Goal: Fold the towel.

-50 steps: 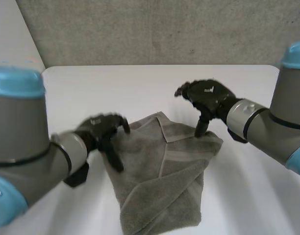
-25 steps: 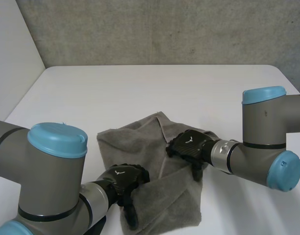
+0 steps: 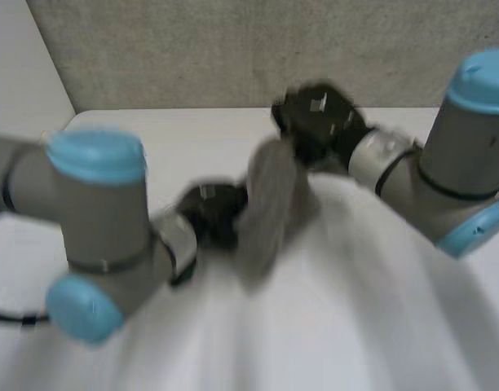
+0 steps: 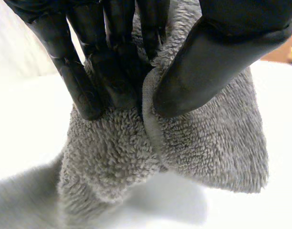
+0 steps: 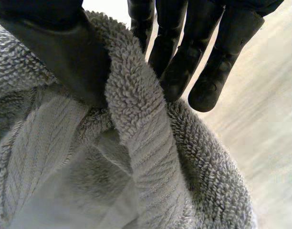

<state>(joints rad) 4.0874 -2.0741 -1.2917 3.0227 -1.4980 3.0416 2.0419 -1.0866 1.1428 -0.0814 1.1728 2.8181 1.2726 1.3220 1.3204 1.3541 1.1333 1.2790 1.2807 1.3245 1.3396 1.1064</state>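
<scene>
Black fingers (image 4: 81, 76) of the left hand (image 4: 118, 52) and its thick thumb pinch a hemmed edge of the grey terry towel (image 4: 213, 143). The cloth is bunched between them and hangs down past the fingertips over the white table (image 4: 22, 124). The right hand (image 5: 57, 45) grips the towel too: its thumb presses on one side of a rolled edge and its fingers (image 5: 177, 57) curl over the other side, with the woven border band of the cloth running away from the grip. From the head camera, where everything is blurred, the left hand sits low near the middle of the table and the right hand sits higher and further back. The towel runs between them as a narrow grey strip, from one hand up to the other. Each hand ends a grey arm with light-blue caps, the left arm (image 3: 103, 220) coming in from the near left and the right arm (image 3: 453, 163) from the right. Behind the table stands a rough grey wall (image 3: 192, 49)
</scene>
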